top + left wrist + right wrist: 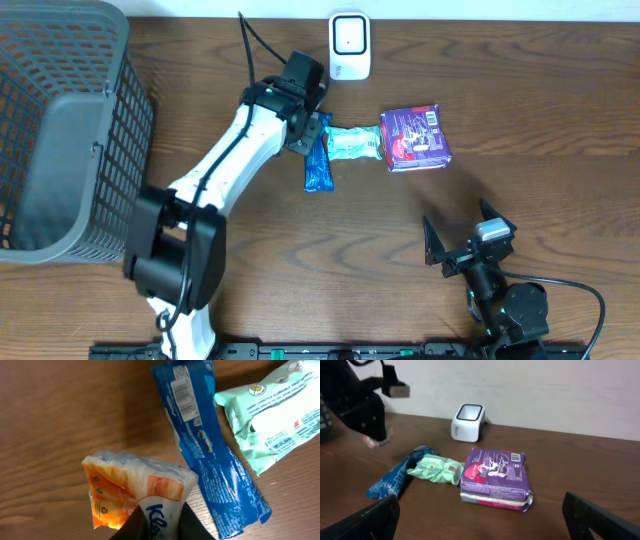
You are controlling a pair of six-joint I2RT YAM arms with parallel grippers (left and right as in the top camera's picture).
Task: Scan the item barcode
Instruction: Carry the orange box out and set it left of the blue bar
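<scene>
My left gripper (162,522) is shut on an orange and white tissue pack (135,485), its dark fingers (132,527) pressing both sides of the white end. It hangs above the table beside a long blue packet (210,450), whose barcode label faces up. From overhead the left gripper (312,128) sits below the white barcode scanner (349,45), which stands at the table's far edge. In the right wrist view the scanner (467,422) is upright against the wall. My right gripper (462,232) stands open near the front right, holding nothing.
A mint green wipes pack (353,143) lies between the blue packet (318,165) and a purple pad package (415,137). A grey mesh basket (60,130) fills the left side. The purple package (495,477) lies in front of my right gripper (480,520).
</scene>
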